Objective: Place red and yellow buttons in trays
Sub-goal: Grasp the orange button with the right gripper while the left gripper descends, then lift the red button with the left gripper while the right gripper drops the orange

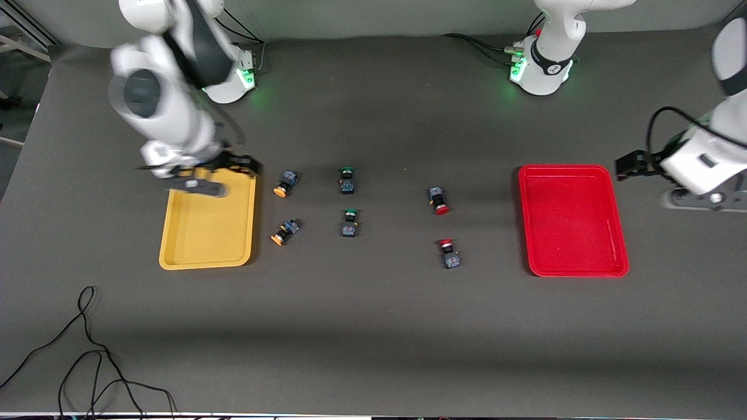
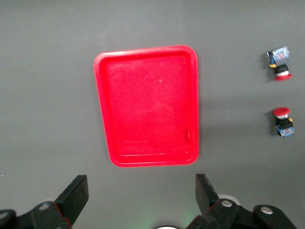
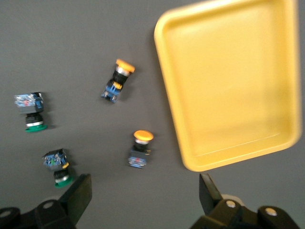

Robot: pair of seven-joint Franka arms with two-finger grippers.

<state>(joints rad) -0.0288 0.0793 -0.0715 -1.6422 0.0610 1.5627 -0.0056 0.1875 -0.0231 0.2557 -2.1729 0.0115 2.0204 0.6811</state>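
two small orange-yellow-capped push-button switches (image 1: pixel 285 181) (image 1: pixel 284 231) lie on the dark grey worktop (image 1: pixel 373 326) just beside the shallow yellow plastic tray (image 1: pixel 207 256), one nearer the front camera than the other. two red-capped push-button switches (image 1: pixel 438 200) (image 1: pixel 449 253) sit between the middle of the worktop and the shallow red plastic tray (image 1: pixel 575 268), apart from its rim. both trays hold nothing. two green-capped switches (image 1: pixel 347 179) (image 1: pixel 349 223) rest between the yellow pair and the red pair.

right gripper (image 3: pixel 145 193) hangs over the yellow tray's edge toward the robots' bases, its arm bent down from its base, fingers spread wide and carrying nothing; its wrist view looks down on both yellow-capped switches (image 3: pixel 118 80) (image 3: pixel 139 149) and the tray's corner (image 3: pixel 190 164). left gripper (image 2: pixel 141 195) is over bare worktop at the left arm's end, just off the red tray (image 2: pixel 114 160), jaws wide apart, nothing between them, with the red-capped pair (image 2: pixel 279 64) (image 2: pixel 283 122) showing well apart from it.
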